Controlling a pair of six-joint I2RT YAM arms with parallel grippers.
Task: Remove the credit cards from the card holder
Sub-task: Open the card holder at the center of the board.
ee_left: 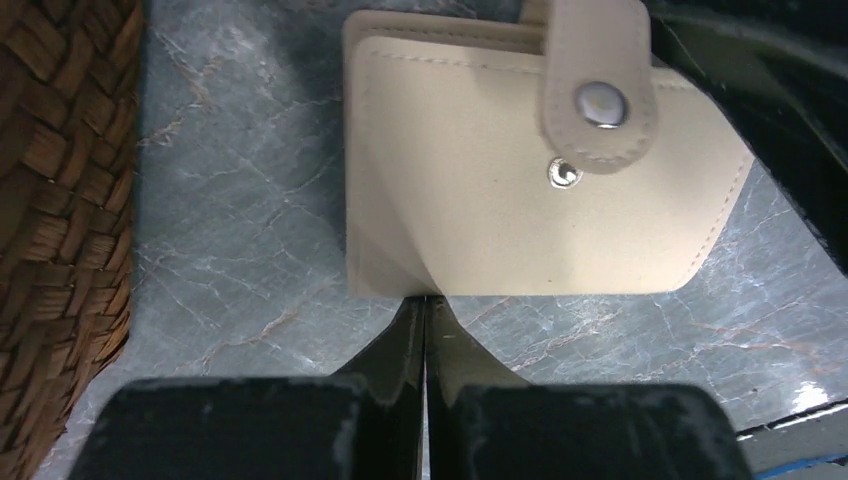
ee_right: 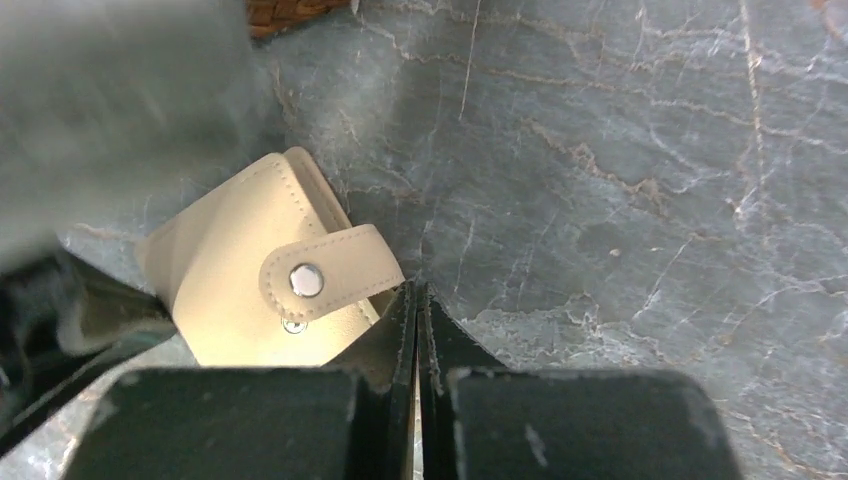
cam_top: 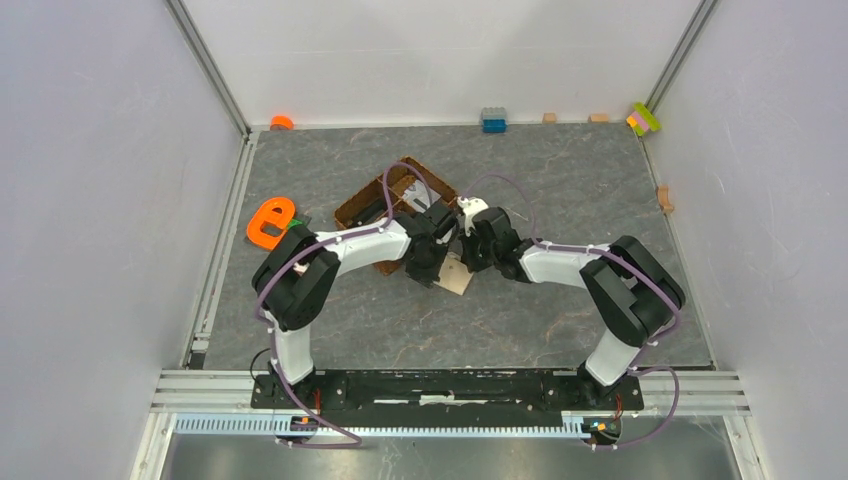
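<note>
Overhead view faces down; close wrist views share card holder (ee_left: 520, 170)

I see a beige wallet (ee_left: 500, 190) with matching stitching and a silver snap (ee_left: 601, 103) on its tab. The table (ee_left: 240, 250) is grey, marble-patterned, with pale veins. The basket (ee_left: 50, 200) is brown woven wicker. Farther off I spot an orange letter (cam_top: 270, 222) and a blue block (cam_top: 493, 122).

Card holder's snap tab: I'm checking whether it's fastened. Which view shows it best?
Left wrist: the tab is large, unsnapped. Right wrist shows it smaller; top external shows most of the card holder.
</note>
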